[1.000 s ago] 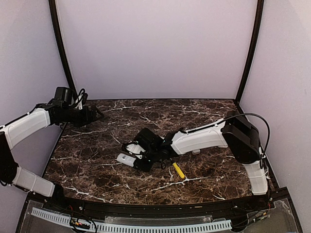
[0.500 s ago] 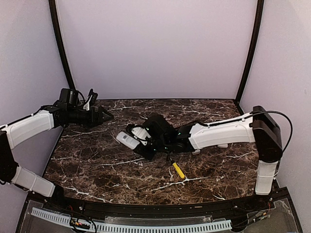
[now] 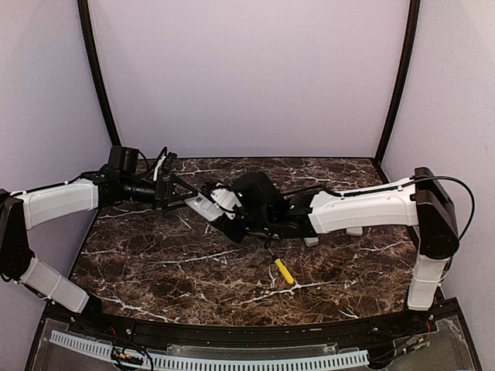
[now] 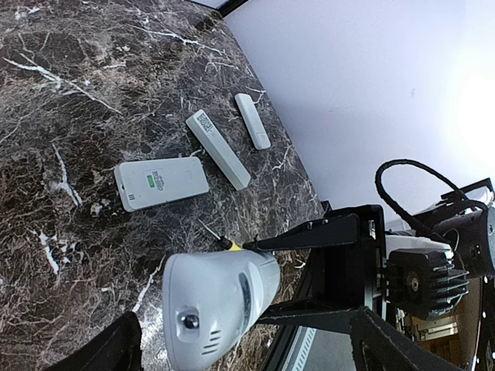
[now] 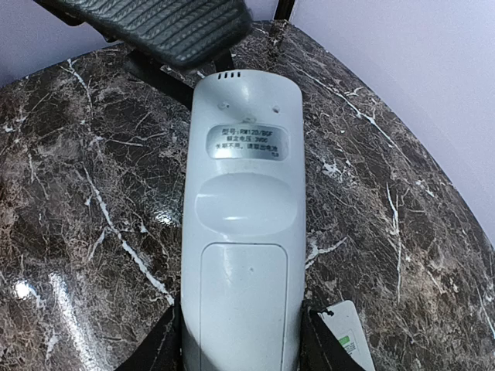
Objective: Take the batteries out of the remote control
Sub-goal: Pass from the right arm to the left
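Remote control (image 3: 207,207): we see it lifted above the dark marble table (image 3: 155,270), left of centre and well apart from the lilac walls and the black corner posts. The right gripper (image 3: 223,218) is clamped on one end, its fingers pressing both long sides. The long axis runs on a diagonal, and the free end points left and slightly toward the back, straight at the left gripper (image 3: 179,192).

That gripper's fingers stand wide apart. In the left wrist view the remote's rounded end sits between them, and in the right wrist view one ribbed pad (image 5: 155,27) hangs just over that end; we cannot tell whether it touches.

The remote is white, slim and round-cornered. Its back faces the right wrist camera, showing a grey printed label, a shallow bulge, and a shut rectangular cover panel beside the gripping fingers.

On the table beneath lie a yellow-handled screwdriver (image 3: 285,271), a flat white device (image 4: 162,184) and two narrow white pieces (image 4: 218,149), all nearer the right arm.
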Robot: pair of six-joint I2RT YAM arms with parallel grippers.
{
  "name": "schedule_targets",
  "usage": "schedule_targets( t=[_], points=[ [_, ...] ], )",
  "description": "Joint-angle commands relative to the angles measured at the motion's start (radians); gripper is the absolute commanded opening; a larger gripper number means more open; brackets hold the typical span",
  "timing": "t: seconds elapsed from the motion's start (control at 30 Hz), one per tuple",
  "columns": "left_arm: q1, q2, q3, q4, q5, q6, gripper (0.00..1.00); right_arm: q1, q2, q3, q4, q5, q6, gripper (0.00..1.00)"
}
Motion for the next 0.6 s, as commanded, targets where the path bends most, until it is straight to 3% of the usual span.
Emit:
schedule_targets(
  t=[0.0, 0.2, 0.57],
  points=[
    [0.000, 0.008, -0.016, 0.040, 0.081, -0.028, 0.91, 0.006, -0.035, 0.025, 0.047, 0.013, -0.024, 0.00],
    [0.000, 0.027, -0.011, 0.052, 0.109, -0.045, 0.78, 0.015, -0.045, 0.031, 0.041, 0.002, -0.059, 0.00],
    [0.000, 0.058, -0.009, 0.077, 0.145, -0.066, 0.45, 0.027, -0.029, 0.058, 0.034, 0.009, -0.093, 0.00]
  ],
)
